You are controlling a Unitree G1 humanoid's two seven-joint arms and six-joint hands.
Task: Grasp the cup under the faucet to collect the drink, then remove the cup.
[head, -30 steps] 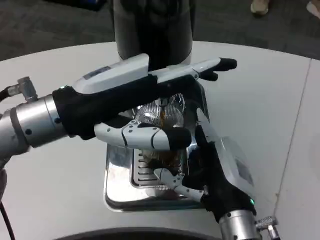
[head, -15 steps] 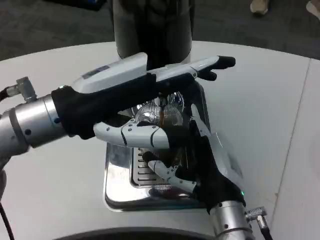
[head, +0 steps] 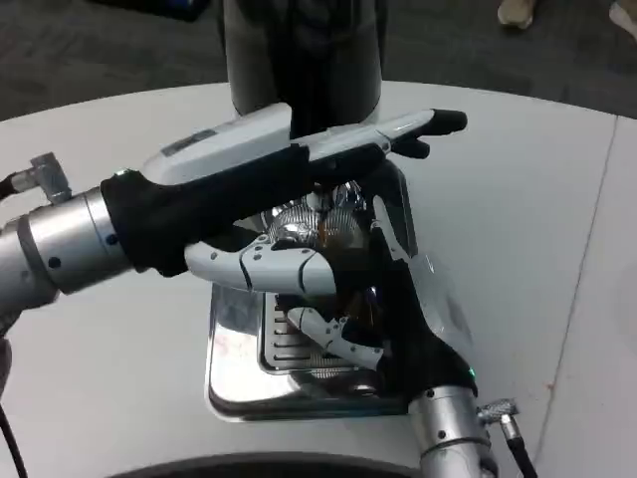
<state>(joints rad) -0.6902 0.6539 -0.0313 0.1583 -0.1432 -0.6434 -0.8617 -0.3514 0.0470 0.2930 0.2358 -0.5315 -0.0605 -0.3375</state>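
My right hand [head: 398, 299] is open beside the cup [head: 343, 284] on the right, over the tray [head: 234, 368]. My left hand [head: 259, 214] lies across above; I can't tell its grip.

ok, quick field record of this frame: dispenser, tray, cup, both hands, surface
dispenser: dark cylindrical body at the table's far side, chrome tap below it
tray: chrome drip tray with slotted grate, in front of the dispenser
cup: clear cup with brown drink, on the tray under the tap, largely hidden by both hands
left hand: left hand reaches across above the cup, fingers extended toward the tap; whether it presses anything cannot be told
right hand: right hand open at the cup from the near right
surface: white table
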